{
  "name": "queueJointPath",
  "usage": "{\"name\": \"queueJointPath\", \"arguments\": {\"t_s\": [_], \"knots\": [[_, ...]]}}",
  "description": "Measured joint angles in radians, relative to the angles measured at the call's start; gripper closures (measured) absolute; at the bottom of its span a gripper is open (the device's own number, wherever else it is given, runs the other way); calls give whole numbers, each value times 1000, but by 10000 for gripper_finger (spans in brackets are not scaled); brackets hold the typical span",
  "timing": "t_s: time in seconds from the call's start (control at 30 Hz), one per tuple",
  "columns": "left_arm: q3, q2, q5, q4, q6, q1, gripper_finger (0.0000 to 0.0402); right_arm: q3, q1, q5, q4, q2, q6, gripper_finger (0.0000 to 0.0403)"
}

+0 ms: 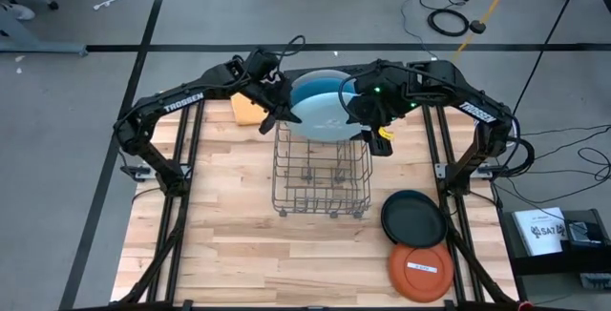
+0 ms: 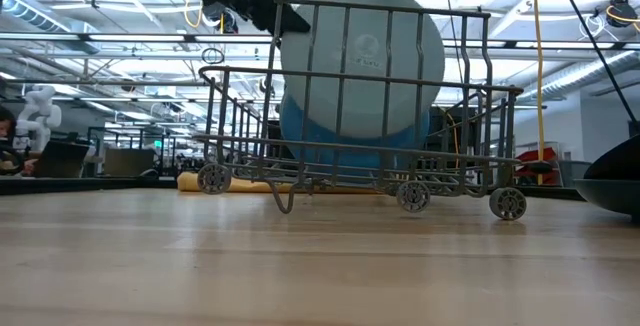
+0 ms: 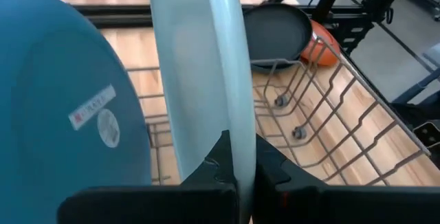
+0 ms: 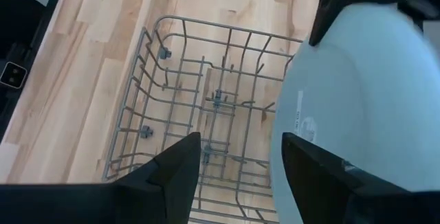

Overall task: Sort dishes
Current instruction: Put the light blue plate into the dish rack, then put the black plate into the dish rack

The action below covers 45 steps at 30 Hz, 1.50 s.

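Note:
A large pale grey plate (image 2: 362,61) stands on edge over the far end of the wire rack (image 1: 323,173), held by my left gripper (image 3: 237,172), which is shut on its rim. Its lower part dips below the rack's top wire. Just beyond it, a large blue plate (image 3: 62,93) with a white sticker stands on edge at the rack's far end (image 2: 330,141). My right gripper (image 4: 240,176) is open above the rack, beside the grey plate's right side (image 4: 357,100). The black plate (image 1: 413,217) and the orange plate (image 1: 420,271) lie flat on the table. My left gripper pinches the grey plate's rim (image 3: 232,124) on its left side between the two fingers, one finger on each face. The fingers slant down from the table's left. The plate stands upright, lifted off the rack's floor. My right gripper: whether one finger touches the grey plate, I cannot tell.
An orange cloth (image 1: 246,111) lies on the table left of the rack's far end. The near part of the rack holds nothing. Bare wood lies left of the rack and at the near left (image 1: 220,244). Dark frame rails run along both sides of the table.

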Motion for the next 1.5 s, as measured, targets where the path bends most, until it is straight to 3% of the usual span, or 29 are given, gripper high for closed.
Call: {"name": "queueJointPath", "arguments": {"t_s": [0.5,0.7,0.93,1.13,1.4,1.5], "knots": [[0,114,-53,-32,1,40,387,0,18,-1,0,1,18,205],[0,123,-62,-26,25,40,339,0,39,-2,0,1,60,205],[0,98,-64,-23,54,37,244,0,68,-2,0,2,64,205],[0,40,-196,-7,60,38,185,0,90,-2,-1,2,64,205],[54,-73,-403,-4,7,39,179,0,113,5,-1,2,64,205],[59,-119,-427,-6,-45,39,179,0,128,56,-9,2,102,206]]}}
